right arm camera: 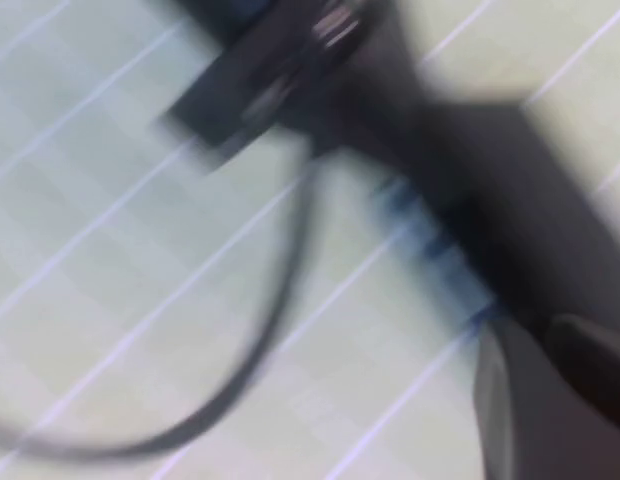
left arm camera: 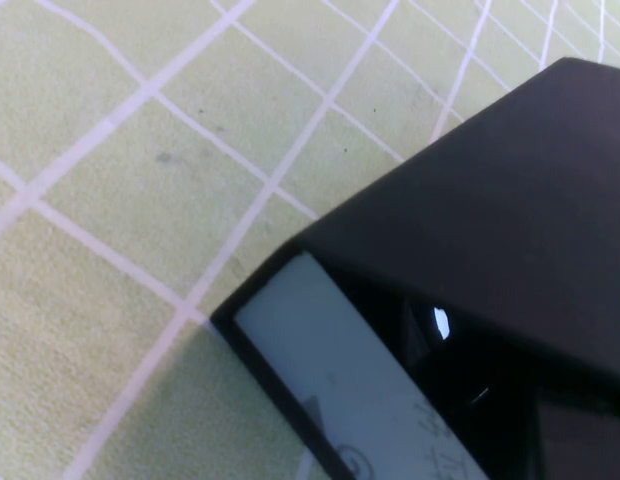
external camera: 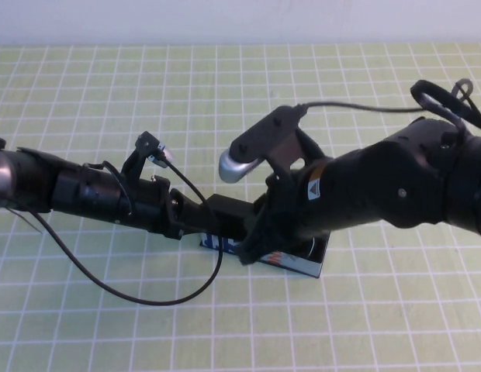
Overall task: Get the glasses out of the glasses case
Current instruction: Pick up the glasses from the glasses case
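The glasses case lies on the green grid mat near the middle, mostly covered by both arms; its white side with blue and orange print and part of its black lid show. In the left wrist view its matt black lid stands slightly raised over the white side, with a dark gap beneath. The glasses are hidden. My left gripper reaches in from the left to the case's left end. My right gripper comes from the right and hangs over the case's front left part. The right wrist view is blurred and shows the case's blue print.
A black cable loops from the left arm across the mat in front of it and also shows in the right wrist view. The green grid mat covers the whole table.
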